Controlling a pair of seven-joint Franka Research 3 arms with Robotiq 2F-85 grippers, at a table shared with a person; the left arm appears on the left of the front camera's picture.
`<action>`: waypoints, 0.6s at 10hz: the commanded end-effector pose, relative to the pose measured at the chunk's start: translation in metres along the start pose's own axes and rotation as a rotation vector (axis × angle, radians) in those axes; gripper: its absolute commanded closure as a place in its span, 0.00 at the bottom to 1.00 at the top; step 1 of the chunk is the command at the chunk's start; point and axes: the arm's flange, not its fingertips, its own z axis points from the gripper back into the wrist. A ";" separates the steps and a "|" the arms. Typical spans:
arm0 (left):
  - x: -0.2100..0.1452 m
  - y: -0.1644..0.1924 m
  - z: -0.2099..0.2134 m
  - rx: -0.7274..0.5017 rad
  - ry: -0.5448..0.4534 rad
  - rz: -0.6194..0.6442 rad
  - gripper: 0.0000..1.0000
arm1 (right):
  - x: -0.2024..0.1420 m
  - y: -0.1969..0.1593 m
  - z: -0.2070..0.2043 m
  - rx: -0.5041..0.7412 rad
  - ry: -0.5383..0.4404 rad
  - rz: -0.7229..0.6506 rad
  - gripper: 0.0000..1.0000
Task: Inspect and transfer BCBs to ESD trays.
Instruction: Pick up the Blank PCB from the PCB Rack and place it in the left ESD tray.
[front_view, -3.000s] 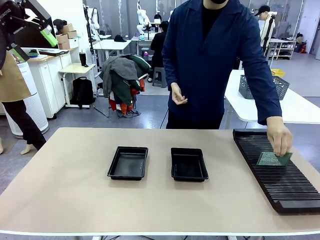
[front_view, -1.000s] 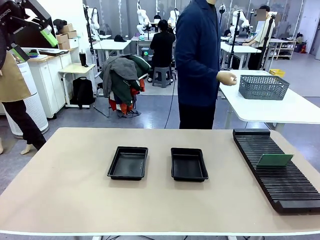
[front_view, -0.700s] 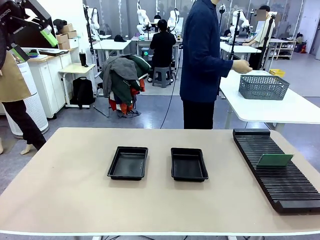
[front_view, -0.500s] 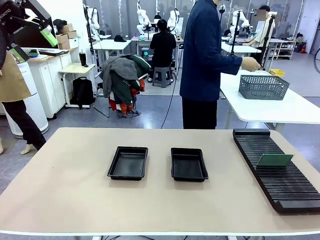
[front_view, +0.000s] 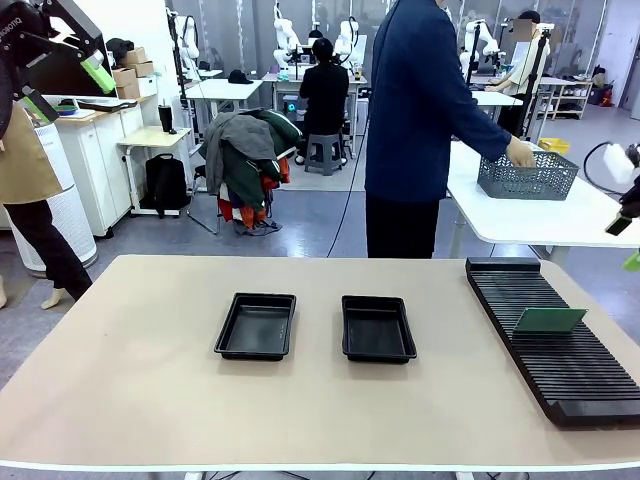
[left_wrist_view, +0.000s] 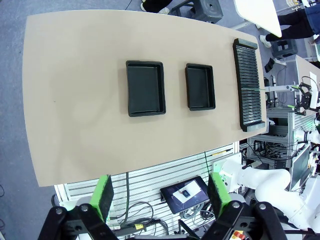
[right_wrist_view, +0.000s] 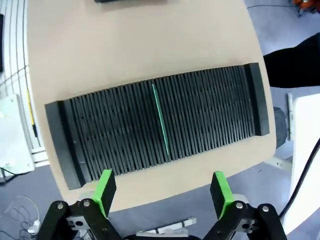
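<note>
At the bench's (front_view: 130, 380) right edge, one BCB (front_view: 548, 320) stands tilted in a slot of the black slotted rack (front_view: 580, 370). Both ESD trays (front_view: 257, 325) sit empty mid-bench, side by side. Right end effector (right_wrist_view: 163, 192) hangs high off the bench's right edge, jaws spread, nothing held; left end effector (left_wrist_view: 161, 197) is likewise spread, high off the bench's near edge. Looks like the pick approach: next move needs a move left and down with the fingers straddling the board's faces.
</note>
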 end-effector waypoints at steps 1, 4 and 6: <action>-0.001 0.001 0.000 0.000 -0.003 0.001 0.00 | -0.003 -0.002 -0.029 0.000 0.043 0.044 0.00; -0.001 0.001 0.000 0.000 -0.003 0.001 0.00 | 0.005 -0.007 -0.063 0.027 0.106 0.095 0.00; -0.001 0.001 0.000 0.000 -0.003 0.001 0.00 | 0.014 -0.006 -0.087 0.051 0.144 0.158 0.00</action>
